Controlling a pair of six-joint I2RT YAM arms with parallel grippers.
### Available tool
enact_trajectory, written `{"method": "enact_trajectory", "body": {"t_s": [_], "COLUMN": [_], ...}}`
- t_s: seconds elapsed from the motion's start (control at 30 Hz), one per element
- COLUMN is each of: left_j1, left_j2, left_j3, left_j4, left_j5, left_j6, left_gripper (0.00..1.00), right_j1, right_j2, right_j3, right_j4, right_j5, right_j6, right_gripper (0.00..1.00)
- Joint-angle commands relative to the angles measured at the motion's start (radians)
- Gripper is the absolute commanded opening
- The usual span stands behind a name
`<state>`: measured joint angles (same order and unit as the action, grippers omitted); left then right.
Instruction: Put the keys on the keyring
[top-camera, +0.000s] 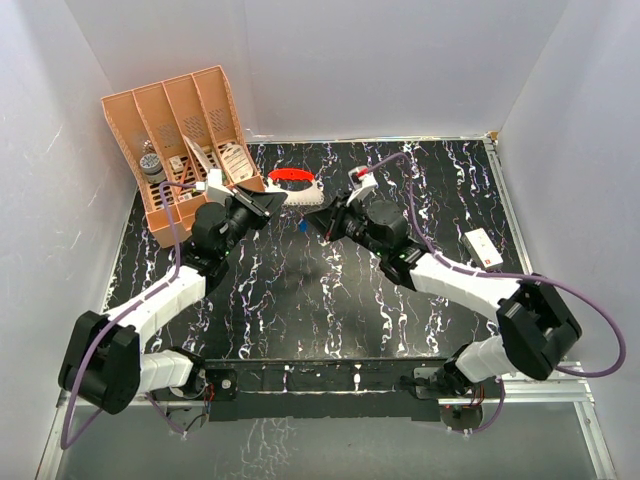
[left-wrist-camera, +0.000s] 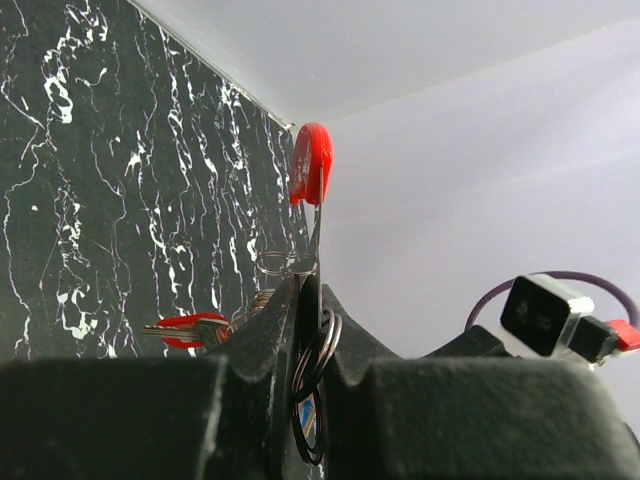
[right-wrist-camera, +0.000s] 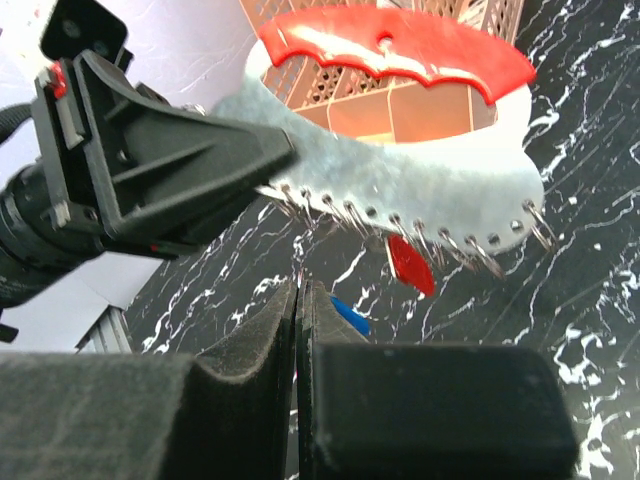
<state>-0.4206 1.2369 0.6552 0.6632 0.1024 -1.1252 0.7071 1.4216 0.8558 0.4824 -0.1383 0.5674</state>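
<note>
The left end effector (left-wrist-camera: 308, 300) is clamped on one end of the keyring (right-wrist-camera: 420, 175), holding its flat grey tag out sideways above the black marbled worktop (top-camera: 300, 300). The tag's red top piece points away from the arms. A row of small wire rings runs along the tag's lower edge. The red-headed key (right-wrist-camera: 410, 265) hangs from one of them, roughly midway along the tag from the left end effector's tips.

The right end effector (right-wrist-camera: 298, 295) faces the left one from the other side, just below the tag, with its fingers pressed together. The blue-headed key (right-wrist-camera: 350, 315) shows just ahead of its tips (whether it is pinched there or lies loose, I cannot tell).

An orange slotted organizer (top-camera: 180, 130) stands beyond the left end effector. A small white box (top-camera: 483, 247) lies well behind the right one, beside its arm.
</note>
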Motion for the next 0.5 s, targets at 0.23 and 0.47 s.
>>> {"method": "enact_trajectory", "body": {"t_s": [0.23, 0.47], "left_j1": [-0.046, -0.114], "left_j2": [-0.12, -0.124], "left_j3": [0.023, 0.011], "left_j4": [-0.013, -0.018], "left_j5": [-0.108, -0.172], "left_j6": [0.04, 0.048], "left_gripper": [0.0, 0.0], "right_j1": [0.007, 0.018], "right_j2": [-0.175, -0.222], "right_j3": [-0.12, -0.148], "right_j4": [0.043, 0.046], "right_j5": [0.016, 0.002], "right_j6": [-0.019, -0.014], "right_gripper": [0.0, 0.0]}}
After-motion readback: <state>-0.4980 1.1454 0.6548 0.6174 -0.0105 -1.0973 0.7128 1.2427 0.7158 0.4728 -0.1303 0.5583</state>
